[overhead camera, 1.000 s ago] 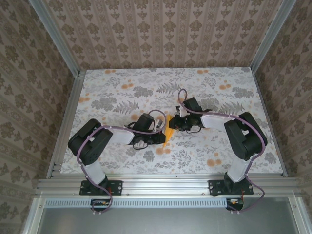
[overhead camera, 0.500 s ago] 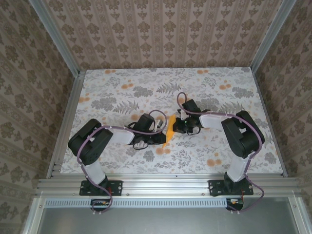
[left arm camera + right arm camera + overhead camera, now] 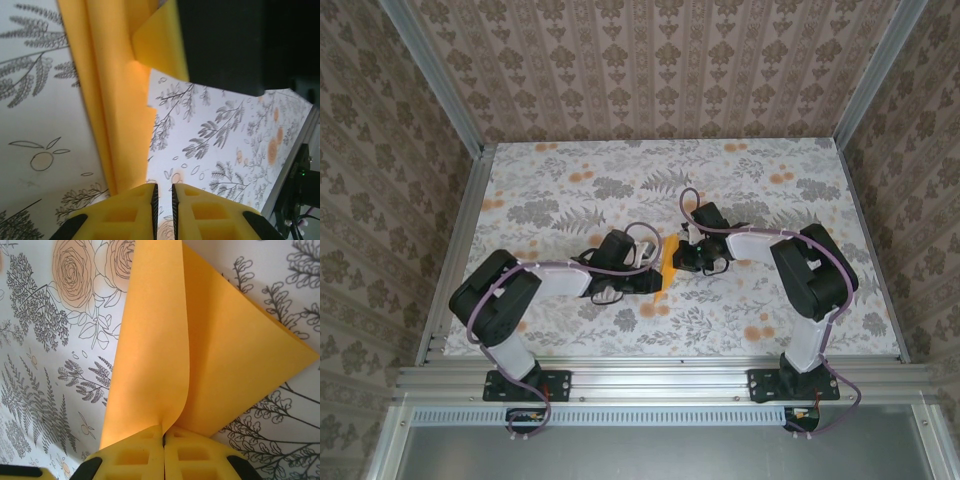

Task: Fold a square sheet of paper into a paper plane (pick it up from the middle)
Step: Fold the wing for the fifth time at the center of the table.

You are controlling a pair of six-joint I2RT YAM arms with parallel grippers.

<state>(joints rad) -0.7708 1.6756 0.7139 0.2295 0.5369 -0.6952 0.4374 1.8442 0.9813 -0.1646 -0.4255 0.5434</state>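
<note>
The square sheet of paper is bright orange and folded into a narrow pointed paper plane shape, lying at the table's middle between my two grippers. My right gripper is shut on it, pinching a curled fold where two flaps meet. My left gripper stands slightly open, with only patterned table showing in the narrow gap. The paper runs just beside its left finger. In the top view the left gripper is at the paper's near left and the right gripper at its right.
The table has a white cloth printed with grey ferns and small orange flowers. Aluminium rails frame its near edge and sides, with patterned walls behind. The right arm's dark body looms close above the paper in the left wrist view.
My right gripper has closed on the paper and shifted slightly. My left gripper's jaws have parted a little, letting go of the paper.
</note>
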